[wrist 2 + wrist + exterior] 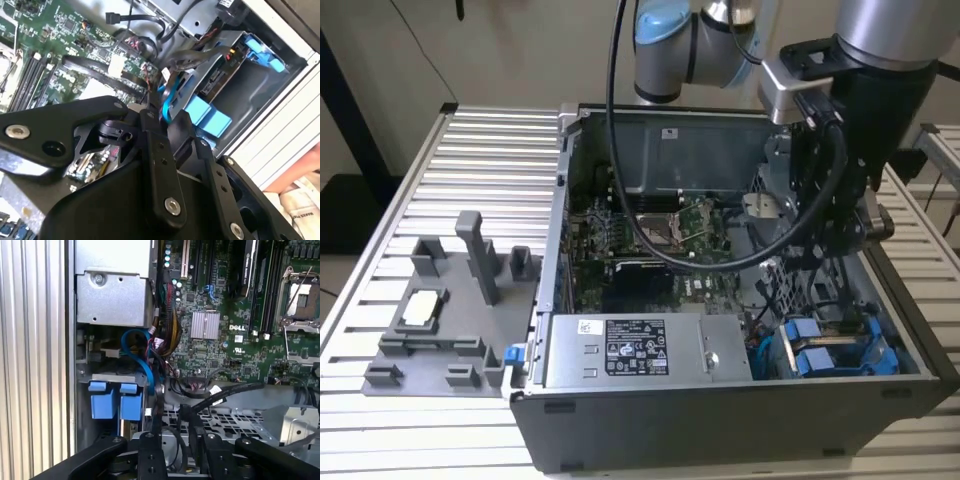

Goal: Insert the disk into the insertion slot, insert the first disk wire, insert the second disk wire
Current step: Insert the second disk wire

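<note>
Ribbed aluminium table [470, 150], its slats pale and matt, spreads under everything, in front of a plain cream wall [520, 50]. On it you have an open computer case [720, 425] of dark grey sheet metal, lying on its side. Toward the exterior view's left sits a grey plastic fixture tray [380, 345] with upright posts and a pale square part [423, 308] lying in it.

Inside the case, along the wall nearest the exterior camera, a silver power-supply box [720, 350] carries a black-and-white sticker [635, 347]; its print is too small to read. Behind it lies the green motherboard [670, 235], which in the first wrist view bears a finned silver heat sink [205, 325], a square metal processor socket [300, 300] and some white lettering.

The disk [105, 402] sits in the insertion slot [115, 377], a bay of the grey sheet-metal cage in the case's corner at the exterior view's right. You see mostly its bright blue plastic carrier tabs, side by side. A flat blue cable [137, 347] loops just beside them.

Your arm [890, 60], silver tubes with pale blue joint caps, reaches down into the case beside the cage. Its black gripper [165, 116] hangs near the blue tabs, among black cables; the pincer is partly open.
</note>
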Tool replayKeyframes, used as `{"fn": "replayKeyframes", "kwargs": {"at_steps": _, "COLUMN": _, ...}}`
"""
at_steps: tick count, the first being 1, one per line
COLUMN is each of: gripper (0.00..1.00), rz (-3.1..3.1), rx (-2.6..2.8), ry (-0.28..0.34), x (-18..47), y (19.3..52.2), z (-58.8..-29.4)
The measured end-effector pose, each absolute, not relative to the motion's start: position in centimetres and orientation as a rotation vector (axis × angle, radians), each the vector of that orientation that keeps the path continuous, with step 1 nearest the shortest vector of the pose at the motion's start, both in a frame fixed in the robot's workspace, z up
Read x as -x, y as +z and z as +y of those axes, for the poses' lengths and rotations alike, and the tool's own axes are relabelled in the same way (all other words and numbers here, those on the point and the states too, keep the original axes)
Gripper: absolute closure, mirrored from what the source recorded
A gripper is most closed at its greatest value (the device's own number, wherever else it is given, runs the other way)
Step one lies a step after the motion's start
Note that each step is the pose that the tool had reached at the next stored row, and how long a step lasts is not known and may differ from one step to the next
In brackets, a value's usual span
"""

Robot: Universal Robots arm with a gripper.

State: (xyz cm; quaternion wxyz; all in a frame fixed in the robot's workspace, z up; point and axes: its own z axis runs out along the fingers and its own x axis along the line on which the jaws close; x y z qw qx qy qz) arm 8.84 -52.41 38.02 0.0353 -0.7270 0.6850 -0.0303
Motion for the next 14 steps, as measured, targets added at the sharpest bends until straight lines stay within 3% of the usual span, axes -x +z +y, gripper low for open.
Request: {"fn": "replayKeyframes", "kwargs": {"at_steps": 14, "gripper": 0.65, "rz": 2.08, "rx": 2.213, "ry": -0.141, "x": -7.1, "y": 36.7, "z": -51.7}}
